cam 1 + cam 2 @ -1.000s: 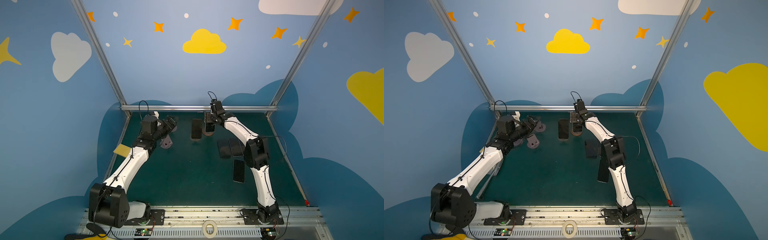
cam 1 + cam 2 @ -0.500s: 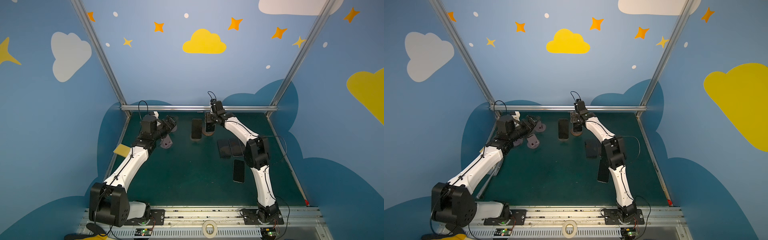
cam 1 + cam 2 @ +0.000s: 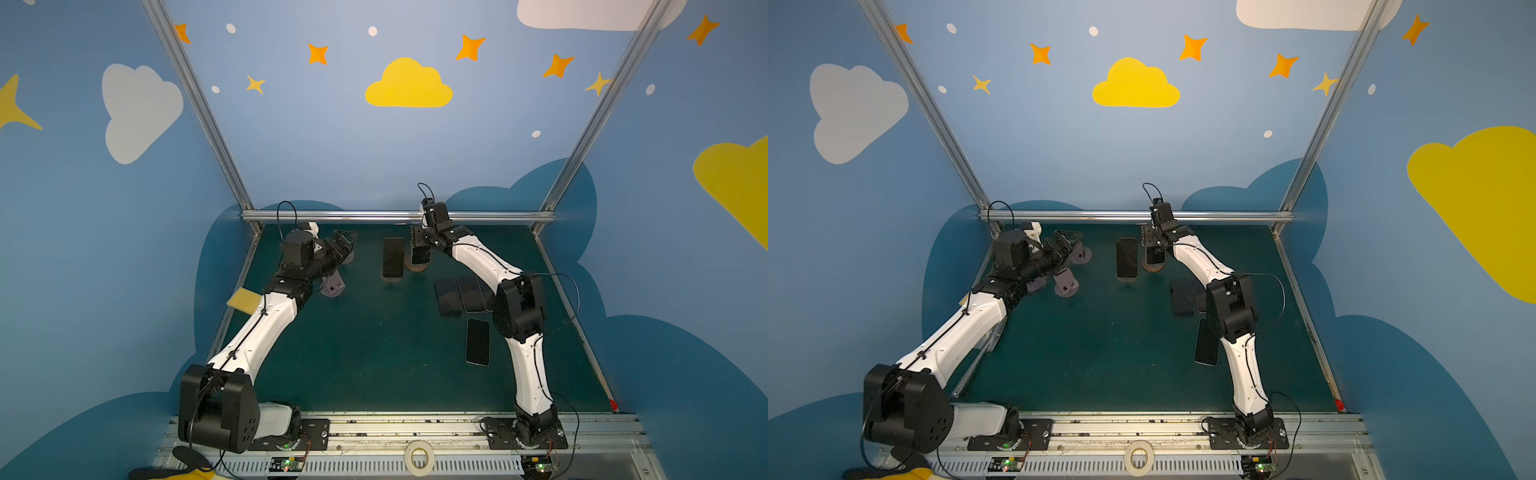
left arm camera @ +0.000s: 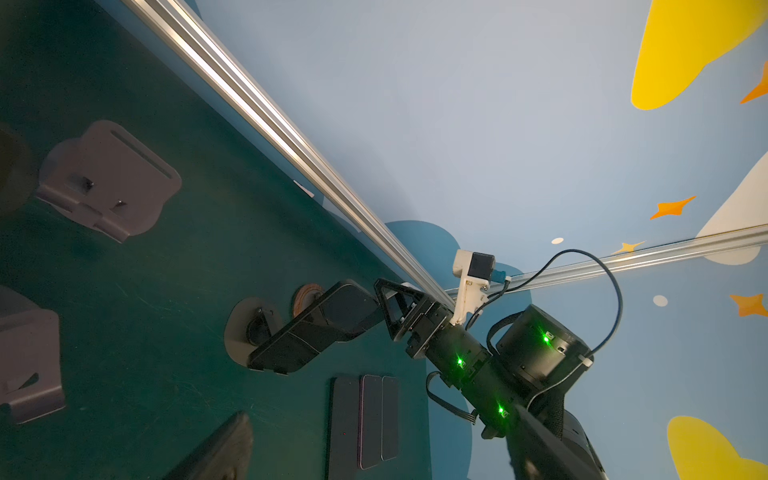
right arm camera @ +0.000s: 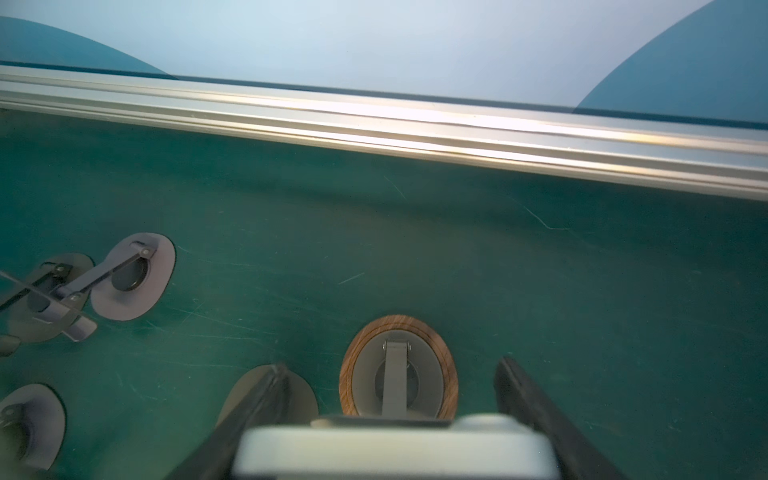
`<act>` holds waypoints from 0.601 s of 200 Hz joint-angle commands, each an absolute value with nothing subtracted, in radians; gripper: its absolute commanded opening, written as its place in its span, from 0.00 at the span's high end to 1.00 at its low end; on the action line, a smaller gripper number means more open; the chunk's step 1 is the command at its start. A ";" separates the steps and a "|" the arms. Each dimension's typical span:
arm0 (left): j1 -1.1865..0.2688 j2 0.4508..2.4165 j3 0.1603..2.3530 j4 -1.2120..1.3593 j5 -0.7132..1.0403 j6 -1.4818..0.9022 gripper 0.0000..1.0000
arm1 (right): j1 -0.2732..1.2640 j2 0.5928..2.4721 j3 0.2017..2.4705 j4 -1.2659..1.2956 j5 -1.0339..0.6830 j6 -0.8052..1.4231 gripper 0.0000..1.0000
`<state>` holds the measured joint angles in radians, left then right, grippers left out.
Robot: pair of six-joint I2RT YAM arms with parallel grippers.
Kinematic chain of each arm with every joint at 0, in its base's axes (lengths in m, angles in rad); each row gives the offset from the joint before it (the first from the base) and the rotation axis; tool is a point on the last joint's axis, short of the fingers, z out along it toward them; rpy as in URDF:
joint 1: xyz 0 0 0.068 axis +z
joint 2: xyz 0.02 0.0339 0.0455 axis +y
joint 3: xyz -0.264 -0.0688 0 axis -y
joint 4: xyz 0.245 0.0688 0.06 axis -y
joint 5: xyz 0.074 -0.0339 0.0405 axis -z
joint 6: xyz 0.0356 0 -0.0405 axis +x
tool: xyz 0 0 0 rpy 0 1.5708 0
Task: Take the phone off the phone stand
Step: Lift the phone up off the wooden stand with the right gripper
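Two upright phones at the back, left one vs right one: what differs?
The left phone stands free; the right phone sits between the fingers of the right gripper. The left phone's stand has a plain grey base; the right phone's stand has a wood-rimmed base. The right phone stands nearer the back rail. Shared: both are dark, upright and on stands.

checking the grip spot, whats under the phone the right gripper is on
Under the phone sits the wood-rimmed stand, its grey arm rising to the phone's back. The right gripper straddles the phone; the cradle lip is covered.
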<state>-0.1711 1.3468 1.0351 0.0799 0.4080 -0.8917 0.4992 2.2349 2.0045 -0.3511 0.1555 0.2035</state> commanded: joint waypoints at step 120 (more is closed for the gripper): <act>-0.233 1.376 1.060 0.094 0.455 -0.859 0.06 | 0.540 1.888 1.757 -0.273 0.209 0.198 0.43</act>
